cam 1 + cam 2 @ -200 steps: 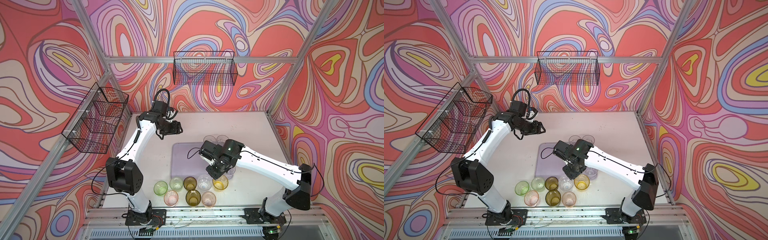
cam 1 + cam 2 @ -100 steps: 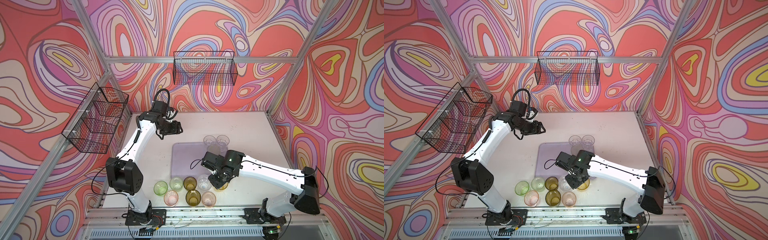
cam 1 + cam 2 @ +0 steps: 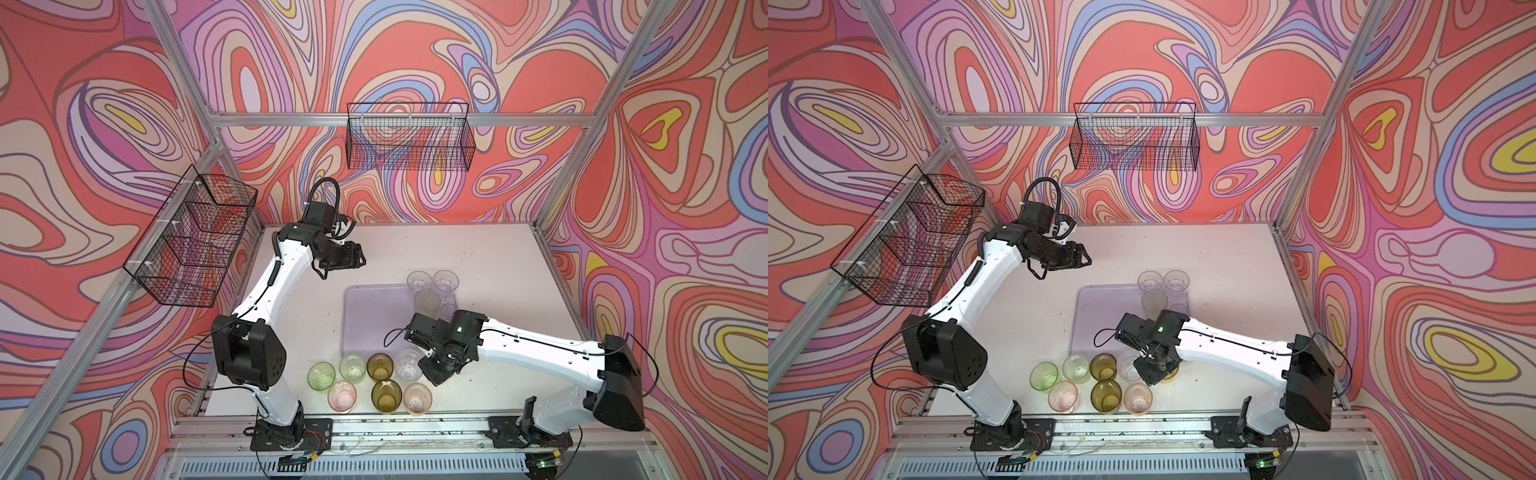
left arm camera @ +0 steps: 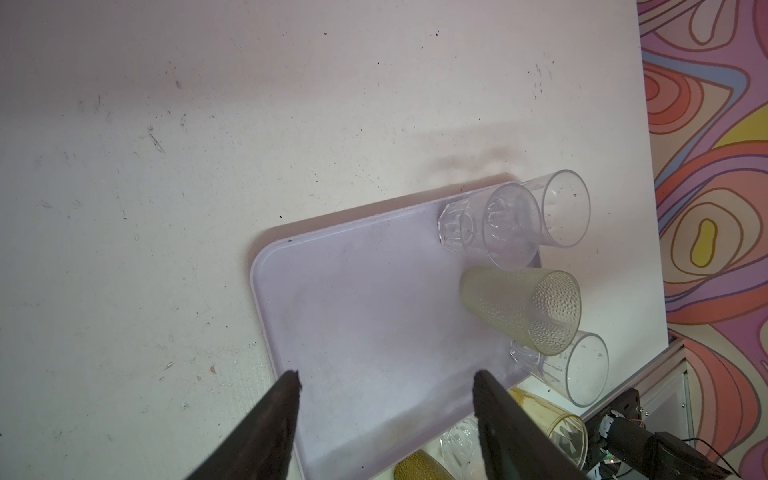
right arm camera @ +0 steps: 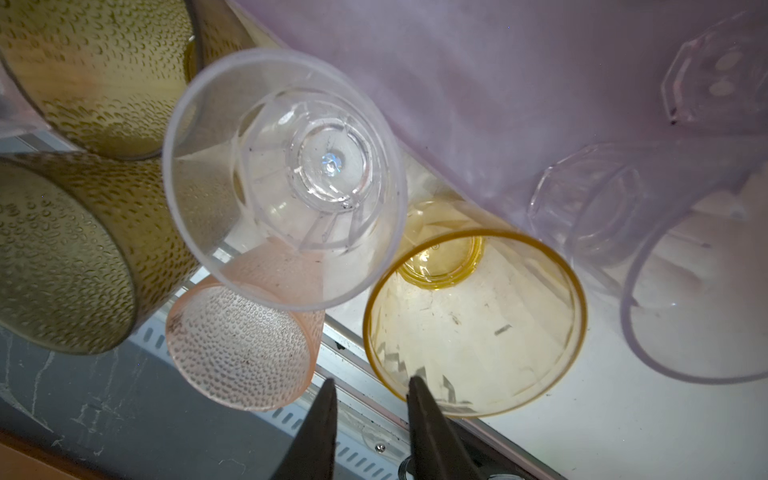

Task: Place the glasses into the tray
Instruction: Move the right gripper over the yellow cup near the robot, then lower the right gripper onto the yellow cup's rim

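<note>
1. Right end effector (image 5: 371,382) swung from the lilac tray (image 3: 374,320) to the near cluster (image 3: 380,365). Narrowly parted and pinching nothing, it sits at the amber tumbler's (image 5: 473,320) rim.
2. Left end effector (image 3: 359,259) hovers spread, empty, far left.
3. Four tumblers (image 3: 427,301) stand far right in the lilac tray. Eight wait on the surface (image 3: 478,257): roughly a third done, I judge.

Twelve small translucent plastic tumblers (image 3: 408,365) can be counted in all. They are four clear tumblers (image 3: 418,280), two olive-brown tumblers (image 3: 380,366), two pink tumblers (image 3: 342,396), one bright green tumbler (image 3: 321,376), one pale green tumbler (image 3: 352,368), one frosted pale yellowish tumbler (image 3: 427,302) and one amber-yellow tumbler (image 5: 473,332). There is also one flat, pale lilac square plastic tray (image 3: 370,320), two black wire baskets (image 3: 409,141) and two white-and-black robot arms (image 3: 270,286).
</note>
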### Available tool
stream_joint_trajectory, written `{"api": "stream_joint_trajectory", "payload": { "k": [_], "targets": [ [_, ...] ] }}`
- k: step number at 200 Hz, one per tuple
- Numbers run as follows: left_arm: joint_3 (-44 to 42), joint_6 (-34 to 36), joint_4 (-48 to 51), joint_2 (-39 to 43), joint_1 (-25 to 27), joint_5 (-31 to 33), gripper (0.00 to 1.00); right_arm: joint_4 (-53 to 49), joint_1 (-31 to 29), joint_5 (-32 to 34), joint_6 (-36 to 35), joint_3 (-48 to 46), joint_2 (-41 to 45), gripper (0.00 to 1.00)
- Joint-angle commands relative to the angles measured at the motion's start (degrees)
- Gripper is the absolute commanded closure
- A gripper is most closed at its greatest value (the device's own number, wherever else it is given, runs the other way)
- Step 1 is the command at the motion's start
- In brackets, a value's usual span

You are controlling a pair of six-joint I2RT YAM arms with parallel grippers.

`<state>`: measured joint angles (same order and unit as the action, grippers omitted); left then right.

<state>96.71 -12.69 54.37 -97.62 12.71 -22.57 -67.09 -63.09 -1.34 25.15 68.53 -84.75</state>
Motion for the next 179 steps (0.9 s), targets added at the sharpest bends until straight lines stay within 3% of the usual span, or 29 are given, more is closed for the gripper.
{"api": "stream_joint_trajectory", "payload": {
  "k": [1, 179],
  "targets": [
    [0.5, -0.3, 0.5, 0.0, -0.1, -0.7, 0.31, 1.6, -0.4, -0.1, 0.1, -1.1, -0.1, 0.71],
    [0.4, -0.3, 0.6, -0.3, -0.1, -0.9, 0.3, 4.3, -0.4, -0.5, -0.2, -4.4, -2.7, 0.78]
  ]
}}
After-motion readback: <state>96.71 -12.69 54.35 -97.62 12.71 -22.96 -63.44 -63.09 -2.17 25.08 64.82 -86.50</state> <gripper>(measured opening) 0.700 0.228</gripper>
